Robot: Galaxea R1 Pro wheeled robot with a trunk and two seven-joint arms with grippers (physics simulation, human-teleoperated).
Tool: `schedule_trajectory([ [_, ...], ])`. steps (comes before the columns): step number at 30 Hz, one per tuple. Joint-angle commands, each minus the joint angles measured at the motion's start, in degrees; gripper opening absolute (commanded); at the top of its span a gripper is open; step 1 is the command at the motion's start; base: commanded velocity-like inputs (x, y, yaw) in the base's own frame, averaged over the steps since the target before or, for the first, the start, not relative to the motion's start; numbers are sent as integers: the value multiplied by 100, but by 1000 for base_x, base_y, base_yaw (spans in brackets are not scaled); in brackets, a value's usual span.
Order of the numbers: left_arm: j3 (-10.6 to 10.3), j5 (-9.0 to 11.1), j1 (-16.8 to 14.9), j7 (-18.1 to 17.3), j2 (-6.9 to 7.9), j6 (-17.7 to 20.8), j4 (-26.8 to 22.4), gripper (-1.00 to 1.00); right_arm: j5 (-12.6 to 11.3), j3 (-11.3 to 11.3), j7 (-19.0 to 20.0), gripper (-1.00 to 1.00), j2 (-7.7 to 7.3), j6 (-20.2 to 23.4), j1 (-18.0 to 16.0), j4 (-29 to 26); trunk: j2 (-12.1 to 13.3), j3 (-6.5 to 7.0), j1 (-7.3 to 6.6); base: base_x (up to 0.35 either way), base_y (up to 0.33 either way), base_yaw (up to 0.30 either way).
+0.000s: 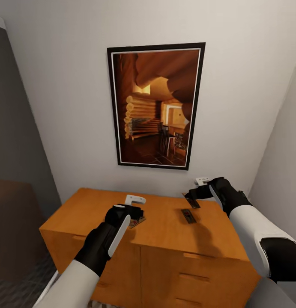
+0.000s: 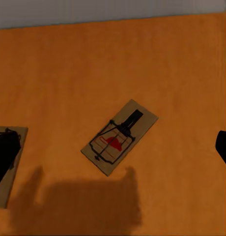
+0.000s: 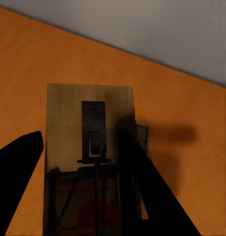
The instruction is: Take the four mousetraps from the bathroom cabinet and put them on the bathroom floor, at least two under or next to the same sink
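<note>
Three mousetraps show on the orange-brown cabinet [image 1: 100,209]. One mousetrap [image 1: 140,222] lies by the front edge. My open left gripper [image 1: 137,212] hovers over it. The left wrist view shows that mousetrap [image 2: 119,136] flat between the wide-spread fingers [image 2: 223,147], and a further mousetrap [image 2: 10,167] at the frame edge. A second mousetrap [image 1: 188,216] lies right of centre. My right gripper [image 1: 191,194] is near the back edge, closed on the long sides of a third mousetrap [image 1: 193,202]. The right wrist view shows this mousetrap [image 3: 88,147] between the dark fingers [image 3: 17,182].
A large framed picture [image 1: 156,105] hangs on the white wall behind the cabinet. Drawer fronts with slim handles [image 1: 194,277] face me below the top. A dark wall [image 1: 15,128] closes in on the left and a pale wall [image 1: 285,162] on the right. Patterned floor [image 1: 23,286] shows lower left.
</note>
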Motion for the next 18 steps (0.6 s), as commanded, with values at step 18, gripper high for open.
schedule_trajectory([
  [18, 41, 55, -6, 85, 0, 26, -66, 100, 57, 22, 72, -100, -5, 2, -5, -7, -11, 2, 3, 0, 0, -55],
])
